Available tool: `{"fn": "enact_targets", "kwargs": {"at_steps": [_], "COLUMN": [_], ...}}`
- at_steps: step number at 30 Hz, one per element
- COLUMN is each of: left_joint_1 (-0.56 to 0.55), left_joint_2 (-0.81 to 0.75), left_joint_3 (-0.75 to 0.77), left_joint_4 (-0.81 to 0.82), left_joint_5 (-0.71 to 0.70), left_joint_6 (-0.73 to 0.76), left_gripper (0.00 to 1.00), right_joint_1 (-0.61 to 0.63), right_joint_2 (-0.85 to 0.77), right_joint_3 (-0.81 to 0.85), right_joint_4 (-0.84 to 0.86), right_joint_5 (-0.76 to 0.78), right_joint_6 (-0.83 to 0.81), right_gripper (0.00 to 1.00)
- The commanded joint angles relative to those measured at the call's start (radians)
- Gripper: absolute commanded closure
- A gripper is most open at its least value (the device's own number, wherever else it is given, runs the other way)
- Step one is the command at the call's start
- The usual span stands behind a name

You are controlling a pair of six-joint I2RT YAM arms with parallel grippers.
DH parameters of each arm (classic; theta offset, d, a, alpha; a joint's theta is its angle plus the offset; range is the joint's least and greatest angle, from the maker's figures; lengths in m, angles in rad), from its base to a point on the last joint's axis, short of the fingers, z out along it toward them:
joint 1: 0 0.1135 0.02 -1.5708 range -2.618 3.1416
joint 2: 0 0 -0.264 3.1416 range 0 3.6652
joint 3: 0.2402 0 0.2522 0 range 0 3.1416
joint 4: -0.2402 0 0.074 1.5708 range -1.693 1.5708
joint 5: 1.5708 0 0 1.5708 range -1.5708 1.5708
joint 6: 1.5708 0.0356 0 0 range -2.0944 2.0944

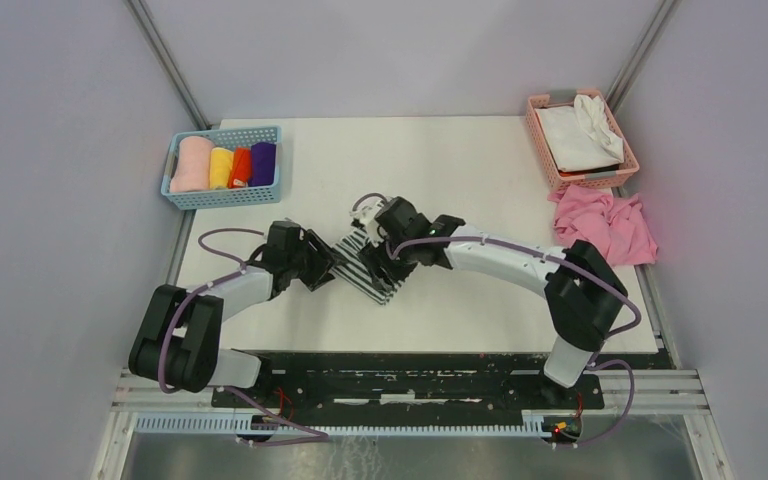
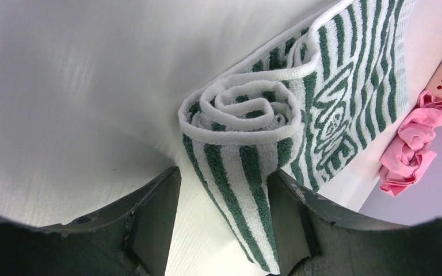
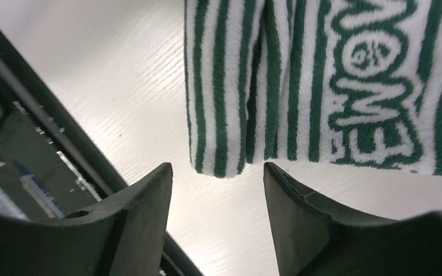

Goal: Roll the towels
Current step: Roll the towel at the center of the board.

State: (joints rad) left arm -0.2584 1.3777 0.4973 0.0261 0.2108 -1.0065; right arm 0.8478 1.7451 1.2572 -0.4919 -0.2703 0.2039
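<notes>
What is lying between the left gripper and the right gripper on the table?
The partly rolled striped towel lies between the left gripper and the right gripper; the top external view shows this.

White tabletop [image 1: 440,170], fine ribbed texture, evenly lit, soft glare in wrist views. Pale lilac-grey walls [image 1: 50,200] on 3 sides. Slanted back-left aluminium post [image 1: 168,60] & back-right post [image 1: 643,50] at corners. Near edge: black base plate [image 1: 400,372], then aluminium rail [image 1: 360,424], w/ brushed grey metal surface [image 1: 410,460] below.
</notes>
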Motion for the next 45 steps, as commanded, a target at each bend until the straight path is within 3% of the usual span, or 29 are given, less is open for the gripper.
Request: {"fn": "enact_targets", "kwargs": {"at_steps": [1, 8, 19, 25, 29, 34, 40, 45], "left_joint_1": [-0.009, -0.013, -0.018, -0.022, -0.022, -0.022, -0.021, -0.020], "left_joint_2": [0.042, 0.048, 0.055, 0.056, 0.043, -0.013, -0.209, -0.418], "left_joint_3": [-0.020, -0.016, -0.010, 0.000, 0.003, 0.005, 0.001, 0.007], "left_joint_4": [-0.095, -0.096, -0.097, -0.096, -0.102, -0.119, -0.203, -0.312], "left_joint_5": [-0.102, -0.097, -0.093, -0.089, -0.099, -0.106, -0.110, -0.150], "left_joint_6": [0.025, 0.024, 0.022, 0.018, 0.009, -0.009, -0.025, -0.023], "left_gripper": [0.35, 0.35, 0.35, 0.35, 0.35, 0.33, 0.25, 0.19], "right_joint_1": [0.140, 0.291, 0.309, 0.307, 0.307, 0.301, 0.222, 0.091], "right_joint_2": [-0.015, 0.099, 0.246, 0.333, 0.323, 0.258, 0.151, 0.102], "right_joint_3": [0.065, 0.111, 0.106, 0.077, 0.000, -0.097, -0.157, -0.195], "right_joint_4": [-0.019, 0.119, 0.237, 0.207, 0.173, 0.157, 0.206, 0.326], "right_joint_5": [0.421, 0.615, 0.602, 0.616, 0.598, 0.478, 0.118, -0.239], "right_joint_6": [-0.180, -0.338, -0.404, -0.357, -0.298, -0.203, -0.101, 0.041], "right_gripper": [0.32, 0.28, 0.30, 0.38, 0.51, 0.68, 0.93, 0.95]}}
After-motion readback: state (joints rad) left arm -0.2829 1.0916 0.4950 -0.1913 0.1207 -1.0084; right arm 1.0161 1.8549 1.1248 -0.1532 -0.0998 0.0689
